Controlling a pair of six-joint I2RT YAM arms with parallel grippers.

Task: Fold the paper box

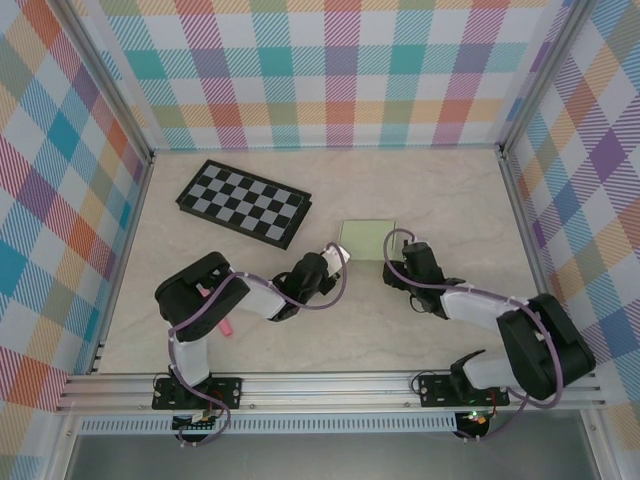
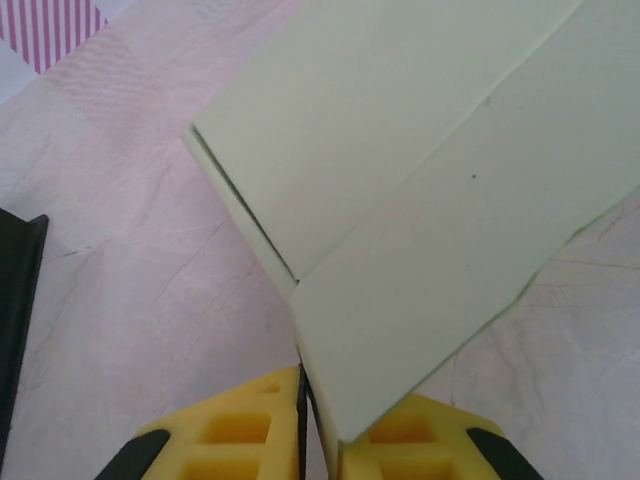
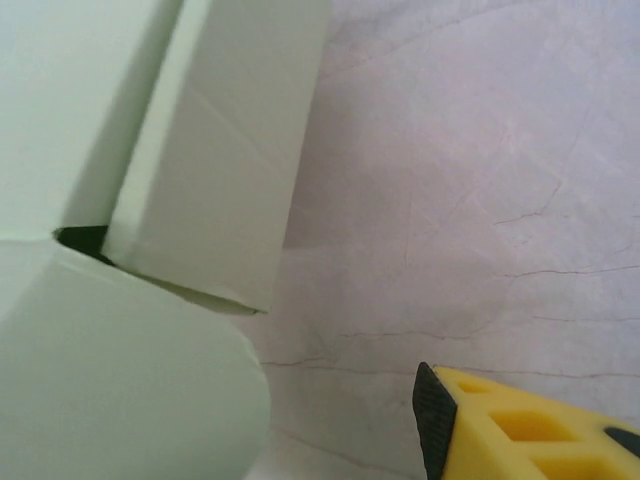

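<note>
The paper box (image 1: 366,239) lies mid-table as a pale green folded rectangle. My left gripper (image 1: 336,258) is at its near left corner. In the left wrist view the box (image 2: 420,180) shows two overlapping panels, and the left gripper (image 2: 318,425) is shut on the corner of the lower panel, which sits between the yellow fingers (image 2: 240,430). My right gripper (image 1: 398,264) is at the box's near right corner. In the right wrist view a rounded flap of the box (image 3: 120,370) covers the left side and hides one finger. The other fingertip (image 3: 432,425) stands well apart over bare table, so the right gripper (image 3: 330,440) is open.
A black-and-grey checkerboard (image 1: 243,202) lies at the back left; its dark edge (image 2: 15,300) shows beside the box. A small pink object (image 1: 226,327) lies by the left arm. Metal frame rails and plaid walls bound the marble-patterned table (image 1: 450,190).
</note>
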